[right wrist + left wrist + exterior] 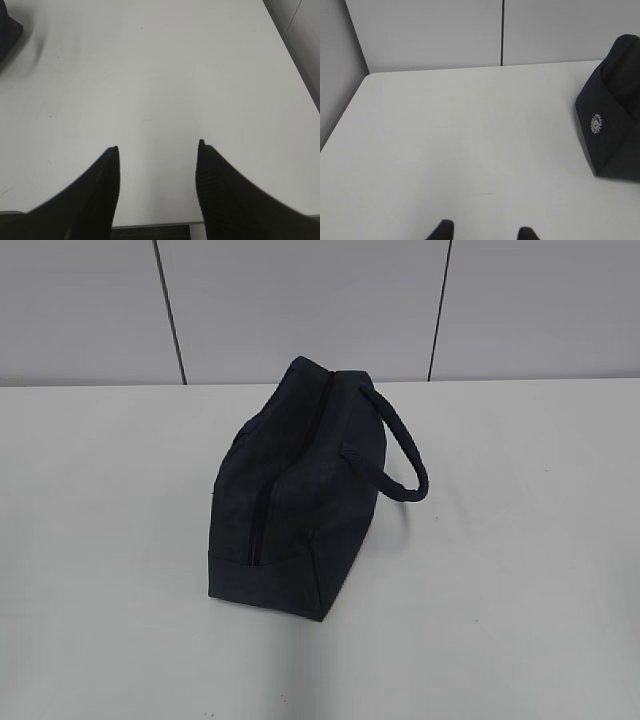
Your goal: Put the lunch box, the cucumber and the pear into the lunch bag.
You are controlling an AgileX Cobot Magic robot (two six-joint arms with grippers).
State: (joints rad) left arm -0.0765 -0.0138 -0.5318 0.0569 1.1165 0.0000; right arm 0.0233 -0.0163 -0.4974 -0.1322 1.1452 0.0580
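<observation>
While the tall dark navy fabric lunch bag [295, 490] stands zipped on the white worktop [520, 570], left pincer [482, 234] and right pincer [157, 147] gape empty, apart from it, presumably awaiting items

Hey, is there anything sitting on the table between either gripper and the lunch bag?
Nothing visible does. The lunch bag stands alone on the white table. The left gripper and right gripper are both open and empty, with only bare tabletop between them and the bag. The bag's zipper looks closed, though.
</observation>
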